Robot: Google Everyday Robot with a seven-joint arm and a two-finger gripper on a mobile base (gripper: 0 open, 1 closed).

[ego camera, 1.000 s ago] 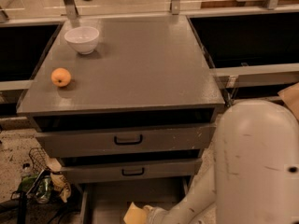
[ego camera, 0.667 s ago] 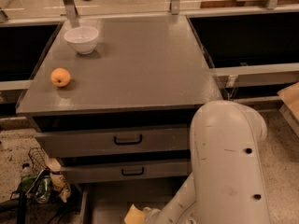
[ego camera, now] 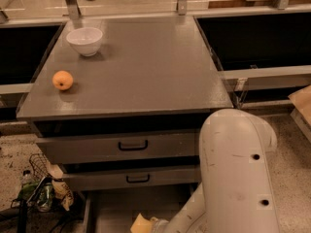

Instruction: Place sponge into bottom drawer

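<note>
The gripper [ego camera: 156, 224] is hanging low over the open bottom drawer [ego camera: 116, 210] at the picture's lower edge; whether it is clamping or loose, I cannot tell. The sponge [ego camera: 141, 224] is lying right against its front end, over the drawer floor, its long axis cut off from view.

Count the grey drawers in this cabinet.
3: the top grey drawer with a black handle; the middle grey drawer beneath it; the bottom grey drawer, pulled open. The hand is over it, beside the pale yellow sponge.
</note>
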